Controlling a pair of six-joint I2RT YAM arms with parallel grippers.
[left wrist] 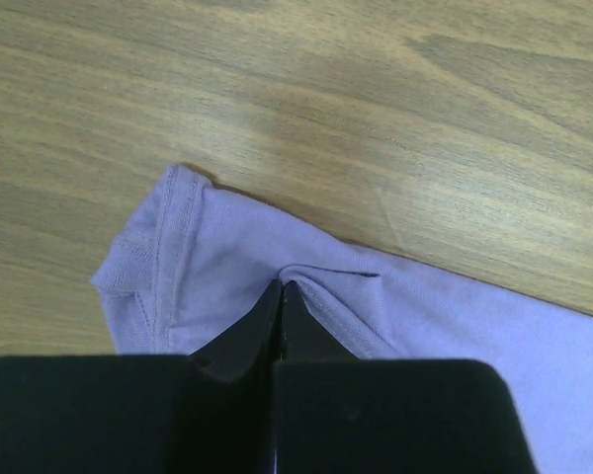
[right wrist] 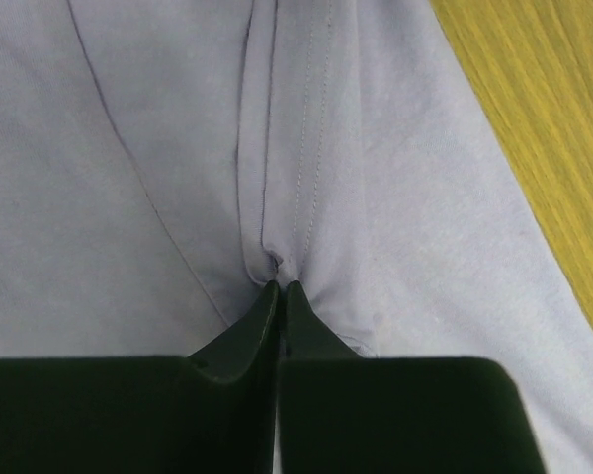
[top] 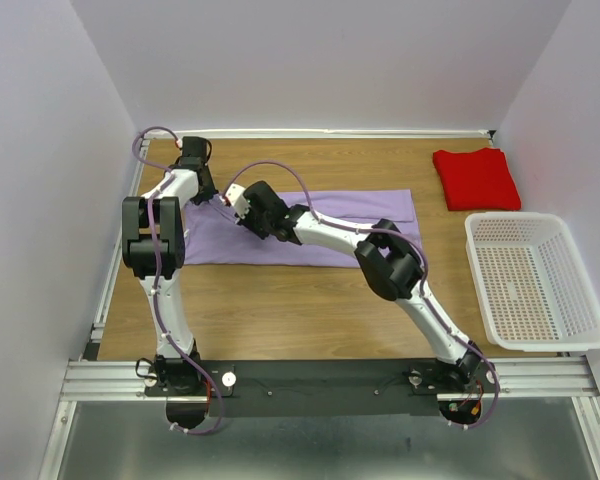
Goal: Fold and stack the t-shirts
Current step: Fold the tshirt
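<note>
Lavender t-shirt [top: 260,250] lies as a long flat strip across mid-table [top: 280,300], w/ both grippers at its left end. Left gripper [left wrist: 280,288] has its fingers pressed together on a small ridge of cloth just inside the hemmed corner. Right gripper [right wrist: 280,286], close beside it in top view, pinches a stitched fold the same way. Red t-shirt [top: 476,178] sits folded at far-right corner, well apart. White perforated basket [top: 477,270] stands just nearer, at right edge.
</note>
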